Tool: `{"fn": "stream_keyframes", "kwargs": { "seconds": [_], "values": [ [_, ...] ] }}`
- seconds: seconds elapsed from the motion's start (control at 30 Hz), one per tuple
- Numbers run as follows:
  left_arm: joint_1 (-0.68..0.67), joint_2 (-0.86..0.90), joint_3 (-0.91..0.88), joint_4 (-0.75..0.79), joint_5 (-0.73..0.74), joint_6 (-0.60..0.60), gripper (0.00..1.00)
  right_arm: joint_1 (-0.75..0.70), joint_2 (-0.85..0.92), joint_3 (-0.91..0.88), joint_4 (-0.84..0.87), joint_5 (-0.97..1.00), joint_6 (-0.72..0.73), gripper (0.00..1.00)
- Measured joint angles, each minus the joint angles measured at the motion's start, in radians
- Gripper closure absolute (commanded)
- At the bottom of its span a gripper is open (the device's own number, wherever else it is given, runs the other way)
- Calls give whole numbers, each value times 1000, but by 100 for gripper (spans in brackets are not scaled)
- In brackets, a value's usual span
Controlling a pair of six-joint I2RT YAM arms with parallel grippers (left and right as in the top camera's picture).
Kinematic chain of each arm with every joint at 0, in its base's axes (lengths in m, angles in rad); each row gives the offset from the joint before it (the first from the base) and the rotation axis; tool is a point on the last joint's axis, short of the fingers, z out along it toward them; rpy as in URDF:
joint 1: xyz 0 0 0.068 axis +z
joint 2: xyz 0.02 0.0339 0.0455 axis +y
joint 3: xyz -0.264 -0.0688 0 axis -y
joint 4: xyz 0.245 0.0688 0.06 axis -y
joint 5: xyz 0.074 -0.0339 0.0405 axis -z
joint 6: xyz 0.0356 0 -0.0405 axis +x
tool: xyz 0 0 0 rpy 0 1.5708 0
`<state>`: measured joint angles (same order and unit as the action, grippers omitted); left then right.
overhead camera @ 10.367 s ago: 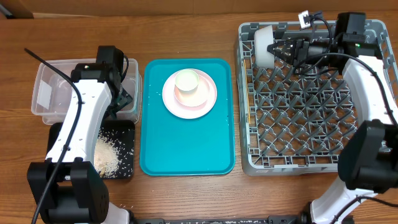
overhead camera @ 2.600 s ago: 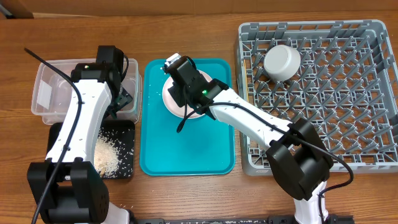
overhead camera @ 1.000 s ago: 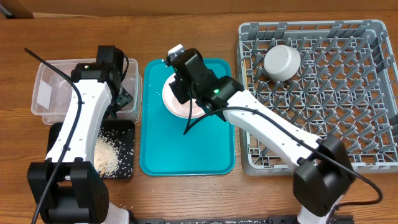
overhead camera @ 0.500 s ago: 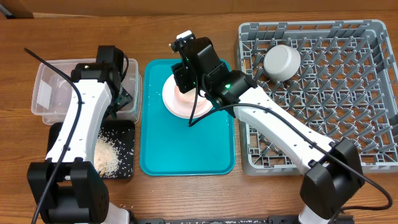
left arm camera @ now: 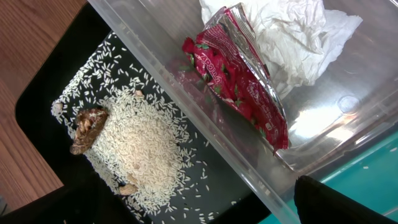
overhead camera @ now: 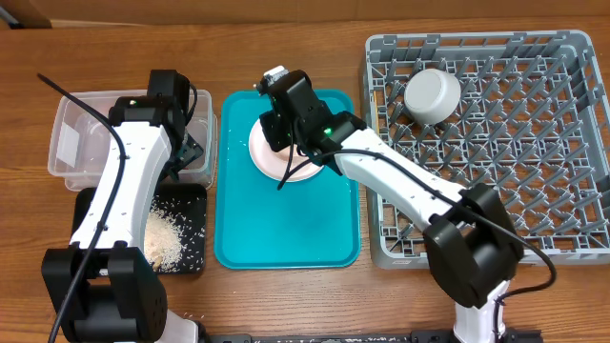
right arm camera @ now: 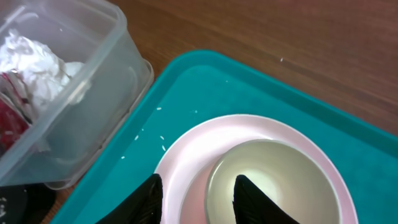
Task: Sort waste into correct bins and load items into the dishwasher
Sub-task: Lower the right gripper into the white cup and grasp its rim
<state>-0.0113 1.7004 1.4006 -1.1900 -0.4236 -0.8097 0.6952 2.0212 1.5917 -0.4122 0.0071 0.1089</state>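
Plainly, the teal tray (overhead camera: 286, 229) carried the pale pink plate (right arm camera: 186, 155) at its far middle, and the small cream cup (right arm camera: 280, 180) stood empty on that plate. The right gripper (right arm camera: 200, 200) hung over them, its fingers partly parted astride the cup's wall and gripping nothing.

Left of the teal tray, the clear tub (overhead camera: 71, 114) held the crumpled white napkin (left arm camera: 286, 37) and the red wrapper (left arm camera: 239, 84). The black tray (overhead camera: 195, 265), also left of it, held white rice (left arm camera: 143, 149) with brown scraps (left arm camera: 87, 127). The left gripper (overhead camera: 189, 152) stood wide apart and empty above the tub's edge.

Right of the teal tray, the grey dish rack (overhead camera: 477, 210) held one white bowl (overhead camera: 432, 95).
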Motion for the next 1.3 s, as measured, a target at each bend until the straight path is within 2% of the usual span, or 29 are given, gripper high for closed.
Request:
{"fn": "stream_keyframes", "kwargs": {
  "seconds": [0.4,0.53,0.73,0.9,1.0,1.1,1.3],
  "values": [
    [0,0,0,0,0,0,0,0,39,0,-9,0,0,63],
    [0,0,0,0,0,0,0,0,56,0,-22,0,0,69],
    [0,0,0,0,0,0,0,0,59,0,-48,-1,-1,74],
    [0,0,0,0,0,0,0,0,60,0,-52,0,-6,86],
    [0,0,0,0,0,0,0,0,60,0,-51,0,-8,89],
    [0,0,0,0,0,0,0,0,60,0,-44,5,-8,95],
    [0,0,0,0,0,0,0,0,60,0,-38,27,-9,96]
  ]
}}
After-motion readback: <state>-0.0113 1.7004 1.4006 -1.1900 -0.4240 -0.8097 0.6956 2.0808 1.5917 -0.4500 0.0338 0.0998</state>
